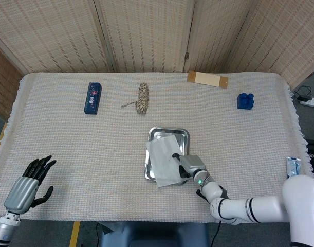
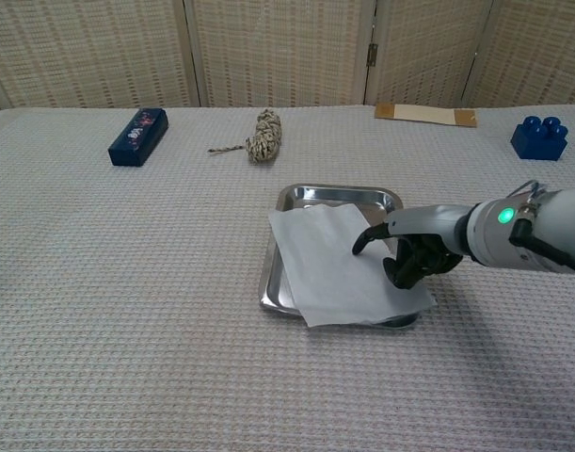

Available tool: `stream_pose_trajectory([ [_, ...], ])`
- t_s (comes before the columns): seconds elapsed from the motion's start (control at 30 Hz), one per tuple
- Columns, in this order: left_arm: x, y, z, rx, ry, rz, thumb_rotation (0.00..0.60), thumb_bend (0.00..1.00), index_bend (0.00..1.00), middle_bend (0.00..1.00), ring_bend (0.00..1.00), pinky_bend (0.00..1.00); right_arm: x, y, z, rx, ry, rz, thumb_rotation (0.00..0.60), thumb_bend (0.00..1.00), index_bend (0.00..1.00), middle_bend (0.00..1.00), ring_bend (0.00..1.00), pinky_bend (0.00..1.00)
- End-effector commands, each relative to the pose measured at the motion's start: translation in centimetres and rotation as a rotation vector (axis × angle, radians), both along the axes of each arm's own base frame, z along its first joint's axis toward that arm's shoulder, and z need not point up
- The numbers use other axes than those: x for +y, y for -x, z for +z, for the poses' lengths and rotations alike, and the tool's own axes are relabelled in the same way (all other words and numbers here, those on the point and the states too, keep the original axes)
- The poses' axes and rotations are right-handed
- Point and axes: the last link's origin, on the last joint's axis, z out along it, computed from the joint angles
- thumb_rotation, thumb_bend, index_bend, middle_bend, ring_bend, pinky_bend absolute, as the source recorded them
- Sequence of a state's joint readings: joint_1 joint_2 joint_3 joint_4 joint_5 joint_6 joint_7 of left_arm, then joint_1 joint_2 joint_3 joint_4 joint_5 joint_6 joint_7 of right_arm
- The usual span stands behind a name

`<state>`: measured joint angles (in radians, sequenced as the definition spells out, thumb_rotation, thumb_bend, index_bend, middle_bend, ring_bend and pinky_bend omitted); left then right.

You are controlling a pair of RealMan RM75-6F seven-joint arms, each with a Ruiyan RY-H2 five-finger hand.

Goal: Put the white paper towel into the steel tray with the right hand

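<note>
My right robot hand [image 2: 411, 256] pinches the white paper towel [image 2: 342, 262], light and limp, at its right edge over the steel tray [image 2: 274, 281].

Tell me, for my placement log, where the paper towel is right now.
In both views, the paper towel lies over the steel tray mid-table, under the right hand.

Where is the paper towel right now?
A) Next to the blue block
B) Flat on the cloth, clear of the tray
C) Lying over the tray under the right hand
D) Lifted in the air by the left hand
C: the paper towel covers most of the tray, with the right hand resting on it.
</note>
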<state>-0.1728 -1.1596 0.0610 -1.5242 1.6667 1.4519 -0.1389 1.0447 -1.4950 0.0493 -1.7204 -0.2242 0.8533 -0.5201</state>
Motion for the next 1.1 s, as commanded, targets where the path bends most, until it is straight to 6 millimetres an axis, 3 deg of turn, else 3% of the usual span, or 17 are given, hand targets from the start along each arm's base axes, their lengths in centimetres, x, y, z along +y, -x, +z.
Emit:
stream_pose_trajectory([
  [0.03,0.0,0.0,0.0,0.000,0.000,0.000,0.600,0.53,0.00,0.00,0.00,0.00,0.1,0.3,0.2,0.011,-0.002,-0.008,0.600,1.00,0.17,1.00,1.00,1.00],
  [0.33,0.0,0.1,-0.1,0.007,0.007,0.005,0.600,0.53,0.00,0.00,0.00,0.00,0.1,0.7,1.6,0.004,0.031,-0.017,0.600,1.00,0.17,1.00,1.00,1.00],
  [0.63,0.1,0.1,-0.2,0.005,0.009,0.005,0.600,0.53,0.00,0.00,0.00,0.00,0.3,-0.8,3.1,-0.110,0.069,0.031,0.600,1.00,0.17,1.00,1.00,1.00],
  [1.1,0.1,0.1,-0.2,0.007,0.007,0.005,0.600,0.53,0.00,0.00,0.00,0.00,4.2,0.0,3.8,-0.055,-0.075,0.110,0.600,1.00,0.17,1.00,1.00,1.00],
])
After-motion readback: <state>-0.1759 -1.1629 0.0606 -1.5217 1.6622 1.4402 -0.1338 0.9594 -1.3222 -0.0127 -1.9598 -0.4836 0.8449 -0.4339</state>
